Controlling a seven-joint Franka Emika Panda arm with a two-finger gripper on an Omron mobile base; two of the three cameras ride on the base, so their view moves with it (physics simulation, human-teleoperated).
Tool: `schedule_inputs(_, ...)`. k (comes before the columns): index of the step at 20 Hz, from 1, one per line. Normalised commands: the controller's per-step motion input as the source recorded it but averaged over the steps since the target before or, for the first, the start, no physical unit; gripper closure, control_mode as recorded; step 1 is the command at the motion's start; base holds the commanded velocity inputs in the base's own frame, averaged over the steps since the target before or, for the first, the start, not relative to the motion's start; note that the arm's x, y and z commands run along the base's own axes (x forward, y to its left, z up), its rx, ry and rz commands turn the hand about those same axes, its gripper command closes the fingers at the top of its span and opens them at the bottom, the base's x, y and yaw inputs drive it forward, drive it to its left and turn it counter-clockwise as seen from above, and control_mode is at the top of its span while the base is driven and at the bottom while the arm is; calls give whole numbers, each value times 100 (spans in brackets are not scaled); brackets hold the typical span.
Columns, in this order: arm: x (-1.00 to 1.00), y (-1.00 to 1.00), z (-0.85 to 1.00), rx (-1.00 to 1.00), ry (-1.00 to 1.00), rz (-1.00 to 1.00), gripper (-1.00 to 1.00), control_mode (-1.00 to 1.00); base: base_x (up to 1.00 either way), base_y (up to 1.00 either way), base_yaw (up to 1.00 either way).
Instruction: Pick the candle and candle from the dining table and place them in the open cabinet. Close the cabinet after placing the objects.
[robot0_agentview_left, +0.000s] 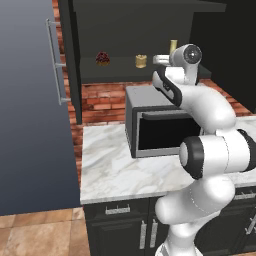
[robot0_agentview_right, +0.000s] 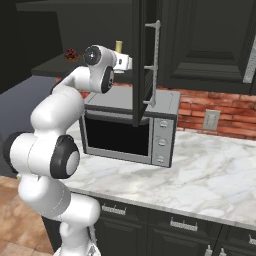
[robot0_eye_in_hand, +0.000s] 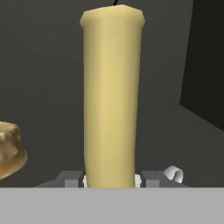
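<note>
Hand (robot0_eye_in_hand: 111, 180) clamped narrow on the tall candle (robot0_eye_in_hand: 112, 96), center frame, squat candle (robot0_eye_in_hand: 9, 151) at left edge.

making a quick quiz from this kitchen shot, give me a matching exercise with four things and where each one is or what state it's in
Things:
1. tall candle
2. squat candle
3. dark-red lump
4. microwave

Places or states:
a. standing on the marble counter
b. clamped upright in the gripper
c. leftmost on the cabinet shelf
d. on the shelf between the lump and the gripper

Pairs: 1-b, 2-d, 3-c, 4-a
</note>
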Motion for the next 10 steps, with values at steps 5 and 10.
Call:
schedule_inputs(5,13,0,-5,0,0,0,100,-100,0,0,0)
schedule_inputs(10,3,0,-2,0,0,0,-100,-100,0,0,0)
